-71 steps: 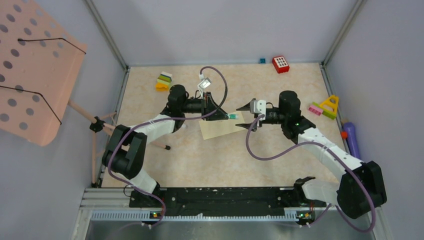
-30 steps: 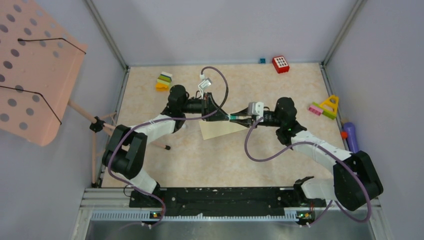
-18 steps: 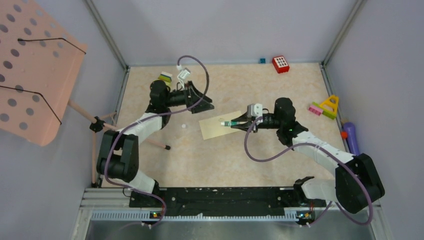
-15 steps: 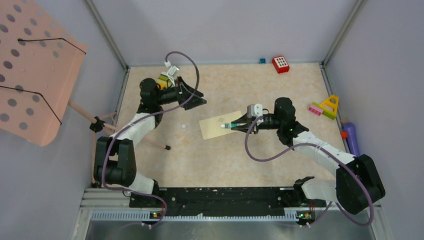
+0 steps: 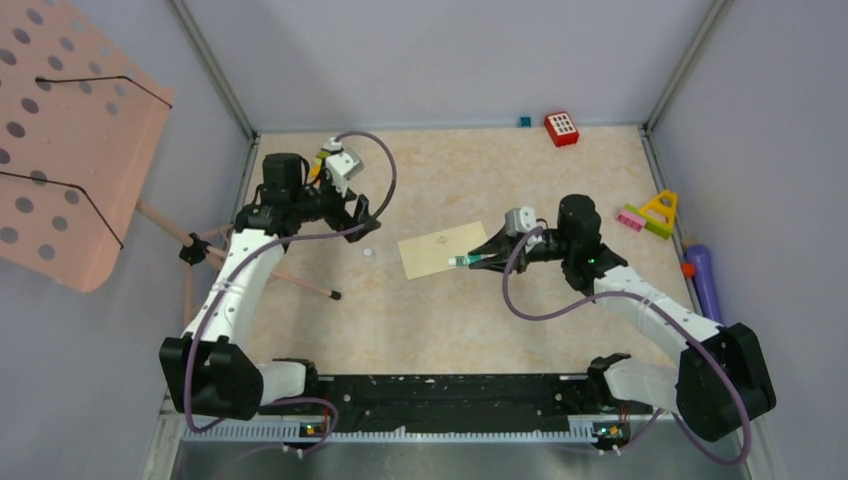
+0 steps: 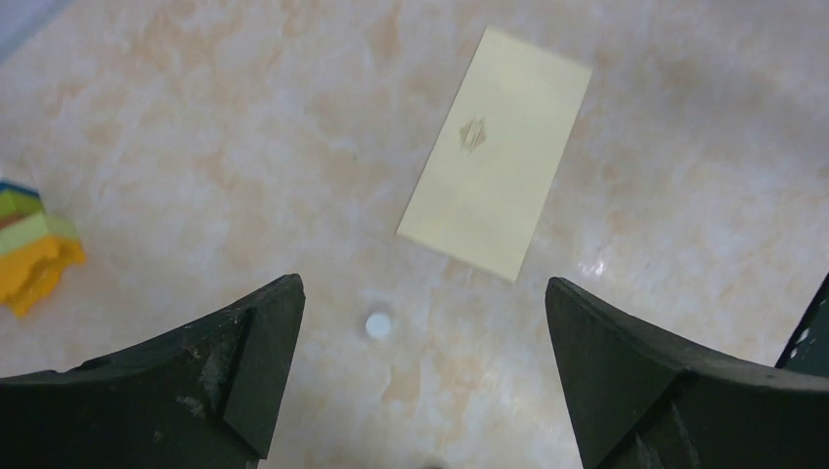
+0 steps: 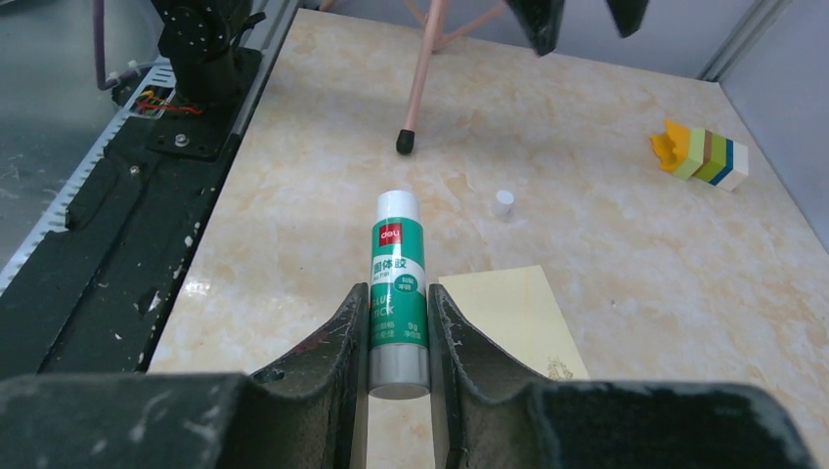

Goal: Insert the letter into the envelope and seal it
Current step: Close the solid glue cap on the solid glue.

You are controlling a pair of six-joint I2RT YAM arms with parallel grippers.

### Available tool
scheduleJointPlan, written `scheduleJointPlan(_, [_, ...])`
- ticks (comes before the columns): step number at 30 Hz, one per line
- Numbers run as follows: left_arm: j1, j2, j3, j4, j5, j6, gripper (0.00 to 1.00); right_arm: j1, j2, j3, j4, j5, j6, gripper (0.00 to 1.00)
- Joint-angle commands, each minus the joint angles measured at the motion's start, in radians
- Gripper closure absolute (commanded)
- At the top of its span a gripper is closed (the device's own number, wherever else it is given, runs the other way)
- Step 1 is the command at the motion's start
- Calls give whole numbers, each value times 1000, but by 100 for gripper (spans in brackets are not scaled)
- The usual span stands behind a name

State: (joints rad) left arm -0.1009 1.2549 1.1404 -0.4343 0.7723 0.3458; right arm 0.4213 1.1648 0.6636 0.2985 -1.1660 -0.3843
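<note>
The envelope [image 6: 494,151] is pale yellow with a faint brownish mark mid-face. The tabletop [image 6: 244,147] is beige marble, veined in orange. The glue stick [image 7: 398,278] has a green label with white lettering, a white tip and a grey base. The cap [image 6: 377,325] is white. The block stack [image 7: 700,153] is striped orange, green, blue and white.
</note>
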Motion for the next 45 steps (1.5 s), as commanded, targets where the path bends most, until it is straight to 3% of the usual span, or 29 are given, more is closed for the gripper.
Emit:
scheduleJointPlan(1, [0,-24,-66,-271,-230,268,2,-11,-26,-7,30,-43,-18,100])
scheduleJointPlan(5, [-3,17,-118,-188,-288,258,3,-11,-16,-16,0,-48,-54,100])
scheduleJointPlan(11, [-28,218,-39,-198,-386,198,19,-31,-7,-27,-7,-44,-66,100])
scheduleJointPlan(14, [-52,294,-28,-186,-436,174,22,-35,-8,-27,-16,-44,-79,100])
scheduleJointPlan(28, [-191,461,15,-149,-629,118,45,-39,5,-28,-42,-58,-107,100])
scheduleJointPlan(35, [-192,474,7,-106,-640,107,40,-41,7,-29,-46,-63,-111,100])
scheduleJointPlan(45, [-192,503,5,-104,-613,102,56,-41,7,-29,-47,-70,-115,100])
